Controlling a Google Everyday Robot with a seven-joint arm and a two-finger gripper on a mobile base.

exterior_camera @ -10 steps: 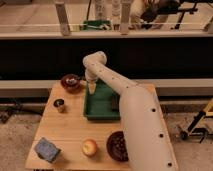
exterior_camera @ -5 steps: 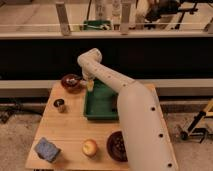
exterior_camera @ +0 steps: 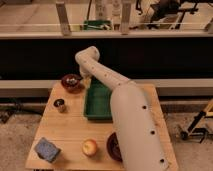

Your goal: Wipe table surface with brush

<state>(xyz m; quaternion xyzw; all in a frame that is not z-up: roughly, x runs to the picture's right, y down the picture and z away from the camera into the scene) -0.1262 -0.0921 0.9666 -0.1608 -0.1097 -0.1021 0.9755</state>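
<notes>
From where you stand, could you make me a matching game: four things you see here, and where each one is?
Things:
1. apple
2. green tray
3. small metal cup
4. gripper

Places:
A. at the tray's far end, beside the dark bowl
B. near the front edge of the table surface
C. near the left edge
D. in the middle

Pairs: 1-B, 2-D, 3-C, 4-A

Pale plank-grained counter point(exterior_camera: 75, 131) — green tray point(exterior_camera: 97, 102), blue-grey block point(exterior_camera: 47, 149), red-yellow apple point(exterior_camera: 90, 147), dark-red bowl point(exterior_camera: 71, 89) — cream pincer point(exterior_camera: 86, 80) upper centre-left of the frame.
</notes>
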